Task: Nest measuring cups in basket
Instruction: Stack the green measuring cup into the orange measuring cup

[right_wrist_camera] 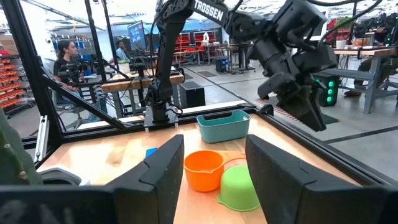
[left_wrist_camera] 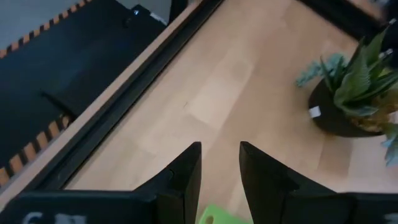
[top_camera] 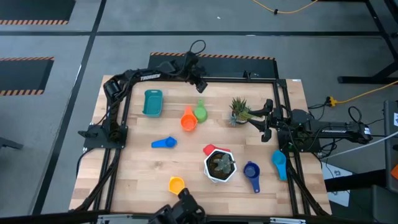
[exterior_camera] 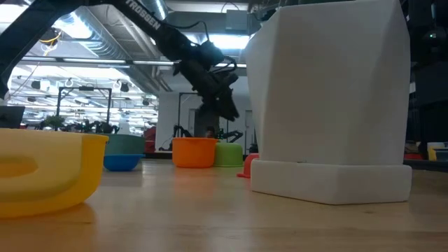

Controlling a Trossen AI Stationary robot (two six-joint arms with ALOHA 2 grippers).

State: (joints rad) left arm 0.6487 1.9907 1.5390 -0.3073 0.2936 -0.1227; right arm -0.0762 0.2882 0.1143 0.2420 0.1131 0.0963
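Observation:
The teal basket [top_camera: 152, 102] stands at the far left of the table. An orange cup [top_camera: 188, 119] and a green cup [top_camera: 201, 112] sit side by side mid-table. A blue cup [top_camera: 163, 142], a red cup [top_camera: 210, 149], a dark blue cup [top_camera: 252, 171], a light blue cup [top_camera: 279, 163] and a yellow cup [top_camera: 176, 184] lie scattered. My left gripper [top_camera: 202, 87] hangs open above the table, just far of the green cup, whose handle [left_wrist_camera: 217, 216] shows below its fingers. My right gripper [top_camera: 264, 121] is open and empty at the right, facing the orange cup [right_wrist_camera: 204, 169] and the green cup [right_wrist_camera: 239, 186].
A white hexagonal plant pot [top_camera: 220, 165] stands near the front, with the red cup against its far side. A small dark pot with a spiky plant [top_camera: 239, 112] stands just left of my right gripper. A black frame [top_camera: 249, 79] runs along the table's far edge.

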